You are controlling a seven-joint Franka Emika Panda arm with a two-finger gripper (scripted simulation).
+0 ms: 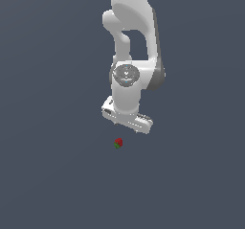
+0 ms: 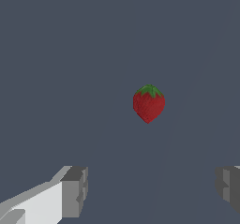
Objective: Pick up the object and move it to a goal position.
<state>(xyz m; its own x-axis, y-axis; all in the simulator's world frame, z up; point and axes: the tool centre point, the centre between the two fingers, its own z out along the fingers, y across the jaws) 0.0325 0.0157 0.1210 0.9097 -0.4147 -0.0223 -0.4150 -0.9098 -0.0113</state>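
The object is a tiny red strawberry (image 1: 118,143) with a green cap, lying on the dark grey floor. It also shows in the wrist view (image 2: 148,104), between and beyond the two fingers. My white gripper (image 1: 128,125) hangs just above and slightly toward the exterior view's right of it, apart from it. In the wrist view the gripper (image 2: 152,190) is open and empty, its two grey fingertips (image 2: 75,190) spread wide.
The white arm (image 1: 131,46) reaches down from the top of the exterior view. The plain dark grey floor (image 1: 48,175) fills all the rest of both views.
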